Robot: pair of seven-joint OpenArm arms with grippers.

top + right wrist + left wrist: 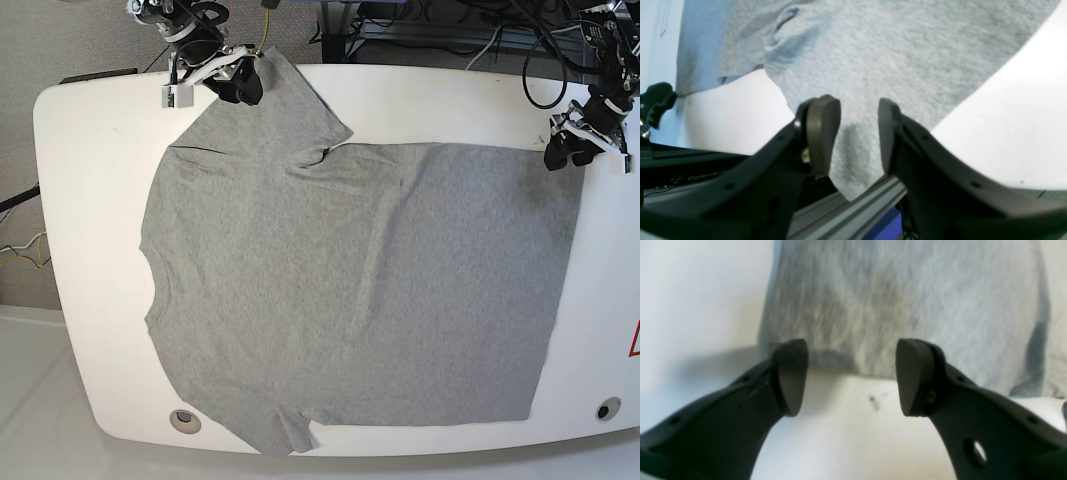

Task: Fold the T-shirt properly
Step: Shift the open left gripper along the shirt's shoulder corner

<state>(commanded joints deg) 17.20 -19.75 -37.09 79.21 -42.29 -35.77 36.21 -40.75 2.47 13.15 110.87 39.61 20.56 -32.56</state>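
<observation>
White tabletop [90,150] carries the T-shirt [350,290], a heather-grey one spread flat with its plain side up, covering most of the surface. One sleeve reaches toward the far edge, where the right tool [858,133] hangs over it, fingers apart and empty. The left tool [851,376] sits just off the hem corner at the opposite far side, also spread apart, gripping nothing.

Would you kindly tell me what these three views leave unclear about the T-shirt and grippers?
- T-shirt underside: hidden in the base view, facing the table.
- Cloth weave: motion-blurred in the left wrist view.
- Right gripper contact with the sleeve: base view too small; wrist view shows jaws apart over cloth.
</observation>
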